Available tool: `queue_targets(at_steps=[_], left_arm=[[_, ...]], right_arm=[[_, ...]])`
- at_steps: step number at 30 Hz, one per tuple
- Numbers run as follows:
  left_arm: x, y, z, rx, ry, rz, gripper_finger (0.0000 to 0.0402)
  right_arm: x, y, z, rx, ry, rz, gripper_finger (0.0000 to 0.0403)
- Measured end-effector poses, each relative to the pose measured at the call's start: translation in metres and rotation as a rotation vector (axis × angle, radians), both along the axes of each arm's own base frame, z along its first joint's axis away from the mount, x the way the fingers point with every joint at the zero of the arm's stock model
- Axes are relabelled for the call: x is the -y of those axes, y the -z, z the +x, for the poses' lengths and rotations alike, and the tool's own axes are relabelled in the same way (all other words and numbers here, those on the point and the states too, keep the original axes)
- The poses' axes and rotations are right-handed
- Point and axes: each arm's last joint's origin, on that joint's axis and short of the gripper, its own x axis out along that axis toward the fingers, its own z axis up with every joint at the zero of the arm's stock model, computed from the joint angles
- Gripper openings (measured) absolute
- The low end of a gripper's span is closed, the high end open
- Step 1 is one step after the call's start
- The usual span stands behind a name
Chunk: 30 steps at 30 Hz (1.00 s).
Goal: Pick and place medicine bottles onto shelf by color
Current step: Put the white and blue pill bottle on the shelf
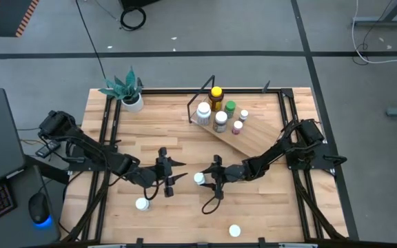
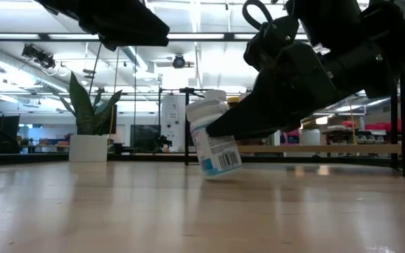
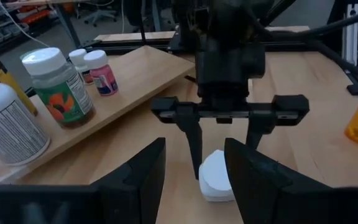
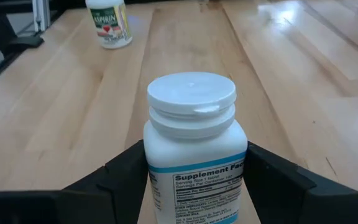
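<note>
The white bottle (image 4: 191,149), supplement label facing out, fills the right wrist view, wedged between the right end effector's (image 1: 216,177) two dark fingers (image 4: 114,180), which clamp its body just below the cap. In the low view the bottle (image 2: 213,144) hangs tilted, its base looking just clear of the tabletop (image 2: 188,211), so I judge the step in hand to be the lift of a white-capped bottle, gripped and ready to be set down.

In the high view this bottle (image 1: 199,179) sits at the centre of the tabletop (image 1: 157,148). The shelf (image 1: 253,138) lies at about 1 o'clock from it, its board sloping and already carrying a cluster of bottles at its 10 o'clock end: an amber one with a yellow cap (image 1: 216,96), a green-capped one (image 1: 230,107), white-capped ones, and a small pink one (image 1: 237,127).

The next move calls for levelling the bottle upright and setting it down on the tabletop at about the same spot.

The left end effector (image 1: 165,174) waits at 9 o'clock of the held bottle, fingers parted and grasping nothing. Two more white-capped bottles stand loose, one at 7 o'clock (image 1: 142,204) and one at 5 o'clock (image 1: 234,231) near the tabletop's edge.
</note>
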Motion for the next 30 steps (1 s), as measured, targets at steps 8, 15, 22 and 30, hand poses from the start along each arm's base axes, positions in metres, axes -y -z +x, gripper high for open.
queue_targets(at_steps=[8, 15, 22, 30], left_arm=[[0.0, 0.0, 0.0, -0.002, 0.001, 0.001, 0.0172], [0.0, 0.0, 0.0, -0.004, 0.001, 0.002, 0.0172], [0.0, 0.0, 0.0, -0.005, 0.003, 0.008, 0.0172], [-0.006, 0.0, 0.003, -0.014, -0.008, 0.047, 0.0172]], right_arm=[[0.004, 0.01, -0.01, -0.048, 0.047, 0.064, 0.0283], [0.005, 0.011, -0.013, -0.049, 0.06, 0.103, 0.0318], [0.002, -0.011, -0.011, -0.035, 0.007, 0.136, 0.0342], [0.003, -0.057, -0.012, -0.267, 0.035, 0.038, 0.0346]])
